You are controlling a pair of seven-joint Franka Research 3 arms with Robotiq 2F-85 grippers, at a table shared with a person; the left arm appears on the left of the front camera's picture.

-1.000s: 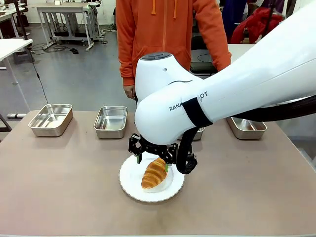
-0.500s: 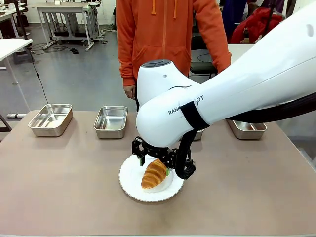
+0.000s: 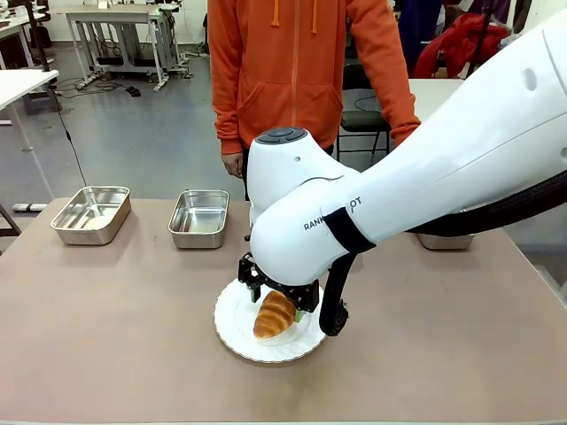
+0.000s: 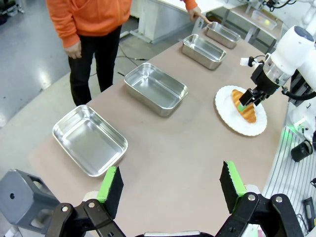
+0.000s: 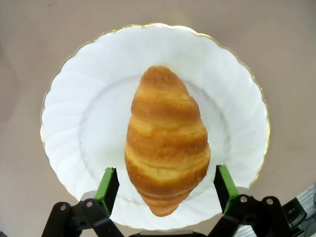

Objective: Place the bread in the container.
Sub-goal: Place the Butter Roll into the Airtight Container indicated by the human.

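a: how does the right pincer [image 5: 165, 185] stand?

b: open and low over the round white scalloped plate [image 5: 69, 108]. one of its green pads [image 5: 108, 182] sits on each side of the golden-brown ridged croissant [image 5: 167, 143]. the pads look just clear of the crust, not touching it. the croissant lies flat in the middle of the plate, on the table [image 3: 106, 354] near the robot's edge.

a: so the step is the grasp. how is it done well?

b: the jaws straddle the wide part toward the wrist end, which seems a fair hold. i would close slowly and stop at first firm contact, since a flaky crust probably crushes or sheds under a hard squeeze. then lift straight up, so the plate is not dragged along.

a: and where does it go?

b: four shallow rectangular stainless-steel trays [image 4: 155, 89] stand in a row along the far side, well apart from the plate. in the left wrist view a person's hand [image 4: 196, 14] reaches toward the farthest one, which may mark the target. i cannot tell for sure.

a: the left pincer [image 4: 171, 187]?

b: open and empty, above the table's left end, well away from the work.
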